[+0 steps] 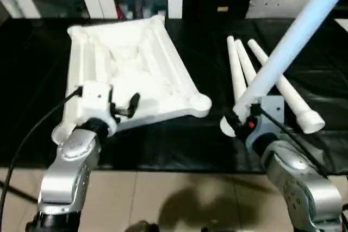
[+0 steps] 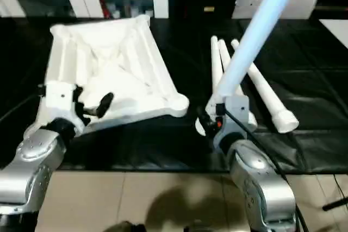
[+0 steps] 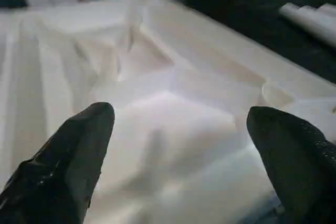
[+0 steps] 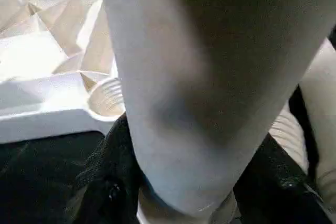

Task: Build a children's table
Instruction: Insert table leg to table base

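While the table top (image 1: 130, 69) lies upside down on the black cloth (image 1: 206, 134) at the left of the scene, its ribbed underside up, the left eye view shows the left gripper (image 1: 128, 106) hovering over the top's near edge, one black finger (image 1: 133, 100) jutting rightward above the white plastic. To the right, the right gripper (image 1: 242, 120) clasps a leg (image 1: 293, 42) near its thick end, and the leg slants up to the right and back toward the cameras. Three loose legs (image 1: 244, 69) lie side by side on the cloth just beyond that gripper, collars toward the near side.

In the right eye view, the same layout holds: the top's near right corner socket (image 2: 179, 103) sits between the two grippers, apart from both.

From the left wrist view, the two black fingertips (image 3: 79, 150) stand wide apart with nothing between them; the ribbed underside spreads just beyond and below them, and whether they touch it I cannot tell.

From the right wrist view, the held leg fills the space between the black fingers (image 4: 105, 182), which press it from both sides. A threaded corner socket (image 4: 107, 97) of the top lies near, to the left of the leg.
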Controlling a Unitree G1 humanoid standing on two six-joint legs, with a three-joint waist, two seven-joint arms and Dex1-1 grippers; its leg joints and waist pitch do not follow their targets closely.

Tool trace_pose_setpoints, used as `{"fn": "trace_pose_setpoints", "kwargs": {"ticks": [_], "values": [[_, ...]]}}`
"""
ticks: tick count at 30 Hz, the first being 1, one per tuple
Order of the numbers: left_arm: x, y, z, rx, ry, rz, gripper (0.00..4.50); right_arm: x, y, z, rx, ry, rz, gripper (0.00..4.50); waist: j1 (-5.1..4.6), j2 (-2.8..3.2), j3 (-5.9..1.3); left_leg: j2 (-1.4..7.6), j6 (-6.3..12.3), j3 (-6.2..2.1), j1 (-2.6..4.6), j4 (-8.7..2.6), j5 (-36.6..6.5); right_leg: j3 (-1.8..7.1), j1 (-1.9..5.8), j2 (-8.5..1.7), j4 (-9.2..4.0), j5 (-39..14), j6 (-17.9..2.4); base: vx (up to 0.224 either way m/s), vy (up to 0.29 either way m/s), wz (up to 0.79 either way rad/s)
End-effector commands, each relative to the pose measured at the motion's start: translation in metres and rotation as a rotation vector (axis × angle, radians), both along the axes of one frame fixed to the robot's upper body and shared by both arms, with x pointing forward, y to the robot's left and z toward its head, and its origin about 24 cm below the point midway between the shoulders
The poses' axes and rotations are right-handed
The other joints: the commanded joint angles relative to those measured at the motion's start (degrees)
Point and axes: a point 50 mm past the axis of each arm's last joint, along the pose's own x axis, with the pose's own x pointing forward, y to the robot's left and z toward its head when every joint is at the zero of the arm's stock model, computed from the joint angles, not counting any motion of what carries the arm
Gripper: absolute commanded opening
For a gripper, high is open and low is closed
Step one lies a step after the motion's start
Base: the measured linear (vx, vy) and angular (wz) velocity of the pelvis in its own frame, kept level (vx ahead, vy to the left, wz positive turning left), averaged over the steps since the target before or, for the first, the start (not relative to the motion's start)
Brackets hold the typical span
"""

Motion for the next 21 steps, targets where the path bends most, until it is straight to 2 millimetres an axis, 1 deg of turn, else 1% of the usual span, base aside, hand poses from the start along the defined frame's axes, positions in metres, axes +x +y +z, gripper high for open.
{"fn": "trace_pose_setpoints", "kwargs": {"ticks": [1, 2, 3, 4, 5, 6, 7, 8, 9, 10, 11, 12, 13, 14, 15, 16, 17, 18, 19, 20, 21], "values": [[-0.002, -0.003, 0.004, 0.023, -0.015, -0.001, 4.50, -0.001, 0.004, 0.002, 0.021, -0.015, 0.029, 1.93, 1.95, -1.74, -5.01, 3.07, 5.08, -1.63, 0.13, -1.20, 4.22, 4.72, 3.41, -9.05, -4.24, 35.43, -7.05, -0.022, -0.228, -0.03], [-0.002, -0.003, 0.004, 0.026, -0.016, 0.002, 4.50, -0.001, 0.005, 0.003, 0.031, -0.034, 0.033, 1.93, 2.50, -1.29, -4.79, 3.42, 2.35, -1.81, 0.48, -1.88, 2.44, 3.26, 3.13, -7.78, -4.50, 31.19, -2.89, -0.034, -0.182, -0.03], [-0.003, -0.003, 0.004, 0.027, -0.016, 0.004, 4.50, -0.001, 0.005, 0.004, 0.037, -0.046, 0.034, 1.93, 2.79, -1.08, -4.62, 3.98, 1.34, -1.85, 0.95, -2.37, 0.17, 2.88, 2.70, -7.10, -5.01, 25.32, -2.29, -0.050, -0.127, 0.01], [-0.004, -0.003, 0.004, 0.023, -0.018, -0.001, 4.50, -0.001, 0.007, 0.005, 0.048, -0.058, 0.044, 1.93, 2.79, -0.28, -4.39, 5.14, -0.02, -1.91, 1.37, -3.28, -4.09, 2.40, 2.55, -6.04, -5.63, 11.75, -4.39, -0.050, -0.127, 0.01], [-0.004, -0.004, 0.004, 0.023, -0.018, -0.002, 4.50, -0.001, 0.007, 0.005, 0.049, -0.060, 0.045, 1.93, 2.52, 0.20, -3.99, 6.43, -1.03, -2.18, 1.39, -4.42, -7.14, 2.10, 2.55, -5.30, -5.86, -0.36, -7.68, -0.060, -0.066, 0.04], [-0.005, -0.005, 0.005, 0.017, -0.024, -0.006, 4.50, -0.003, 0.009, 0.005, 0.062, -0.063, 0.055, 1.93, 2.47, 0.62, -3.91, 7.14, -1.56, -2.42, 1.75, -4.97, -9.00, 1.95, 2.30, -4.87, -5.84, -5.06, -9.05, -0.063, -0.024, 0.01], [-0.005, -0.007, 0.006, 0.007, -0.030, -0.012, 4.50, -0.004, 0.010, 0.004, 0.076, -0.065, 0.065, 1.93, 2.18, 0.58, -3.56, 8.10, -2.78, -2.63, 2.42, -5.68, -14.19, 2.13, 1.48, -4.39, -5.99, -11.44, -10.66, -0.063, -0.024, 0.01], [-0.005, -0.008, 0.007, 0.003, -0.032, -0.016, 4.50, -0.005, 0.011, 0.004, 0.082, -0.065, 0.070, 1.93, 2.06, 0.44, -3.31, 8.05, -4.38, -2.58, 2.74, -5.95, -18.67, 2.33, 1.24, -4.61, -6.13, -15.67, -11.37, -0.059, 0.004, 0.02], [-0.004, -0.010, 0.009, 0.003, -0.039, -0.023, 4.50, -0.005, 0.012, 0.003, 0.080, -0.067, 0.081, 1.93, 2.03, 0.50, -3.18, 7.92, -5.01, -2.56, 2.66, -6.07, -20.19, 2.46, 1.24, -4.83, -6.23, -17.33, -11.41, -0.052, 0.018, -0.01], [-0.003, -0.010, 0.009, 0.005, -0.041, -0.024, 4.50, -0.005, 0.013, 0.003, 0.076, -0.067, 0.085, 1.93, 2.19, 0.50, -2.91, 7.71, -6.19, -2.56, 2.93, -6.12, -23.04, 2.63, 0.91, -5.09, -6.68, -21.09, -10.79, -0.052, 0.018, -0.01], [-0.003, -0.011, 0.010, -0.006, -0.042, -0.036, 4.50, -0.005, 0.014, 0.003, 0.076, -0.072, 0.095, 1.93, 2.19, 0.15, -2.93, 7.52, -6.94, -2.60, 2.92, -6.14, -24.28, 2.78, 0.94, -5.36, -6.90, -23.37, -10.12, 0.000, 0.000, 0.00], [-0.003, -0.012, 0.010, -0.009, -0.045, -0.043, 4.50, -0.005, 0.015, 0.004, 0.079, -0.076, 0.108, 1.93, 2.27, 0.21, -3.05, 7.45, -7.04, -2.60, 2.78, -6.14, -24.00, 2.84, 1.10, -5.50, -6.87, -23.72, -9.76, 0.000, 0.000, 0.00], [-0.004, -0.012, 0.010, -0.013, -0.044, -0.041, 4.50, -0.004, 0.017, 0.005, 0.080, -0.096, 0.137, 1.93, 2.39, 0.35, -3.23, 7.52, -7.09, -2.60, 2.66, -6.27, -23.08, 2.81, 1.13, -5.51, -6.79, -22.72, -9.18, 0.000, 0.000, 0.00], [-0.005, -0.011, 0.010, -0.021, -0.041, -0.039, 4.50, -0.004, 0.018, 0.005, 0.080, -0.102, 0.148, 1.93, 2.44, 0.48, -3.30, 7.60, -7.08, -2.55, 2.54, -6.41, -22.58, 2.79, 1.12, -5.48, -6.69, -20.86, -9.05, 0.000, 0.000, 0.00], [-0.006, -0.009, 0.009, -0.027, -0.038, -0.035, 4.50, -0.004, 0.020, 0.006, 0.087, -0.110, 0.169, 1.93, 2.43, 0.43, -3.35, 7.61, -7.03, -2.45, 2.55, -6.42, -22.45, 2.78, 1.07, -5.42, -6.67, -19.99, -9.08, 0.000, 0.000, 0.00], [-0.007, -0.008, 0.008, -0.027, -0.034, -0.028, 4.50, -0.004, 0.021, 0.008, 0.094, -0.120, 0.184, 1.93, 2.50, 0.35, -3.37, 7.53, -7.17, -2.34, 3.01, -6.48, -24.89, 2.68, 1.20, -5.45, -6.69, -21.80, -8.77, 0.000, 0.000, 0.00], [-0.008, -0.006, 0.007, -0.025, -0.028, -0.024, 4.50, -0.004, 0.022, 0.009, 0.100, -0.129, 0.194, 1.93, 2.54, 0.22, -3.29, 7.44, -7.15, -2.31, 3.45, -6.29, -27.32, 2.73, 1.23, -5.71, -7.07, -25.59, -8.05, 0.000, 0.000, 0.00], [-0.008, -0.006, 0.007, -0.024, -0.027, -0.023, 4.50, -0.004, 0.022, 0.010, 0.103, -0.131, 0.195, 1.93, 2.54, 0.22, -3.29, 7.44, -7.15, -2.31, 3.45, -6.29, -27.32, 2.73, 1.23, -5.71, -7.07, -25.59, -8.05, 0.000, 0.000, 0.00], [-0.009, -0.005, 0.006, -0.020, -0.024, -0.022, 4.50, -0.004, 0.022, 0.010, 0.109, -0.136, 0.201, 1.93, 2.59, 0.21, -3.37, 7.31, -6.77, -2.24, 3.75, -6.10, -28.76, 2.67, 1.44, -5.76, -7.73, -30.98, -6.41, 0.000, 0.000, 0.00], [-0.009, -0.005, 0.006, -0.020, -0.021, -0.027, 4.50, -0.004, 0.022, 0.010, 0.105, -0.138, 0.207, 1.93, 2.47, 0.25, -3.42, 7.30, -6.45, -2.16, 4.19, -6.16, -30.22, 2.31, 1.64, -5.21, -7.91, -32.02, -5.95, 0.000, 0.000, 0.00], [-0.009, -0.005, 0.005, -0.019, -0.020, -0.030, 4.50, -0.003, 0.022, 0.010, 0.099, -0.139, 0.215, 1.93, 2.46, 0.38, -3.44, 7.22, -6.21, -2.07, 4.20, -6.19, -30.20, 2.23, 1.76, -5.01, -8.06, -31.53, -5.86, 0.000, 0.000, 0.00]]}}
